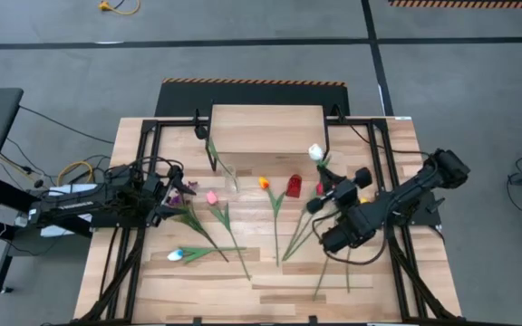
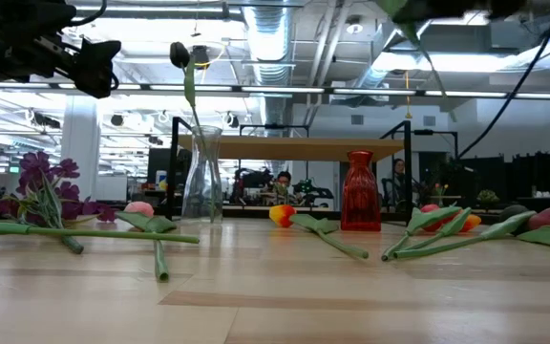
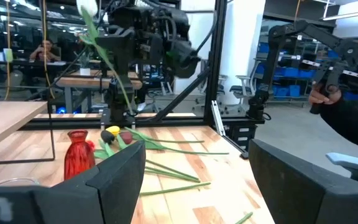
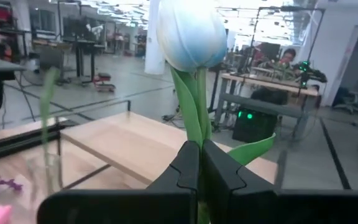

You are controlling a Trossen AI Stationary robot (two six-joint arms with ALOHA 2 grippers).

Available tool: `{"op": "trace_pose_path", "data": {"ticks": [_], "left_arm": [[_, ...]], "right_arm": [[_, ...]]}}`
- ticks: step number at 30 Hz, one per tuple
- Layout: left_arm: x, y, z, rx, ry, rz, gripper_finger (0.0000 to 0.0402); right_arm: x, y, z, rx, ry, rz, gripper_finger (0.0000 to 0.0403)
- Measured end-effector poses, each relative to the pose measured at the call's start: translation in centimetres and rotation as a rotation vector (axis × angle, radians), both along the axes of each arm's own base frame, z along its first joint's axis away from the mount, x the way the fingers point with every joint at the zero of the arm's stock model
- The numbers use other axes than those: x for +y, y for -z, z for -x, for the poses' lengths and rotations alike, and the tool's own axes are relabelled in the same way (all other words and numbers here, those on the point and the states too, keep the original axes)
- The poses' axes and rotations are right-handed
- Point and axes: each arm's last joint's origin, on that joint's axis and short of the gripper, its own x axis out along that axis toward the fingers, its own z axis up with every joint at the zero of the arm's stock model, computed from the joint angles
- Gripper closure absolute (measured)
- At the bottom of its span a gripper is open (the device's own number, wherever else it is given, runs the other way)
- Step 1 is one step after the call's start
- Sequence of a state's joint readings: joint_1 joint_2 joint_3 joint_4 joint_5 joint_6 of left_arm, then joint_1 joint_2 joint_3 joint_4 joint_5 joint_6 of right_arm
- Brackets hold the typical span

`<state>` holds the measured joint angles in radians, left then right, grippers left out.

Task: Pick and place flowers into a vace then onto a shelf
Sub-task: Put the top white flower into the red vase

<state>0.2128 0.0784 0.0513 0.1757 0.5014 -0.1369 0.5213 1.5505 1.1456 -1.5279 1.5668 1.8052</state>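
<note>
My right gripper (image 1: 323, 201) hovers over the table's right half, shut on a white tulip (image 4: 191, 37) whose head (image 1: 315, 152) shows beside the red vase (image 1: 294, 186). My left gripper (image 3: 197, 180) is open and raised above the purple sprigs (image 1: 188, 188) at the table's left. A clear vase (image 2: 203, 177) stands in front of the shelf (image 1: 265, 129) and holds a dark tulip (image 2: 179, 54). Pink (image 1: 211, 196), orange (image 1: 264, 182) and other tulips lie flat on the tabletop. My right gripper pinches the white tulip's green stem (image 4: 196, 134) between its two fingers (image 4: 185, 168), a short way below the head. The fingers lie across the stem. The flower is lifted clear of the table, its head up and leaning toward the far edge.
Black frame rails (image 1: 139, 181) run along both sides of the table. The red vase (image 2: 358, 191) stands right of the clear one, in front of the shelf (image 2: 304, 146). Long stems (image 1: 288, 240) cross the table's middle. A pale tulip (image 1: 178, 255) lies near the front left.
</note>
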Motion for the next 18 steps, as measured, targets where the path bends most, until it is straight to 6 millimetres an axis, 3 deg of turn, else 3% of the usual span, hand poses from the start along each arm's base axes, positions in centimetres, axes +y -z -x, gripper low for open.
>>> {"op": "trace_pose_path", "data": {"ticks": [7,18], "left_arm": [[0.2,0.0,-0.1,-0.002,-0.073,0.009,0.0126],[0.3,0.0,-0.1,-0.003,-0.107,0.013,0.0126]], "right_arm": [[-0.9,1.8,2.9,-0.130,-0.034,-0.070,0.0403],[2.2,3.6,3.9,-0.126,-0.179,-0.077,0.0403]]}}
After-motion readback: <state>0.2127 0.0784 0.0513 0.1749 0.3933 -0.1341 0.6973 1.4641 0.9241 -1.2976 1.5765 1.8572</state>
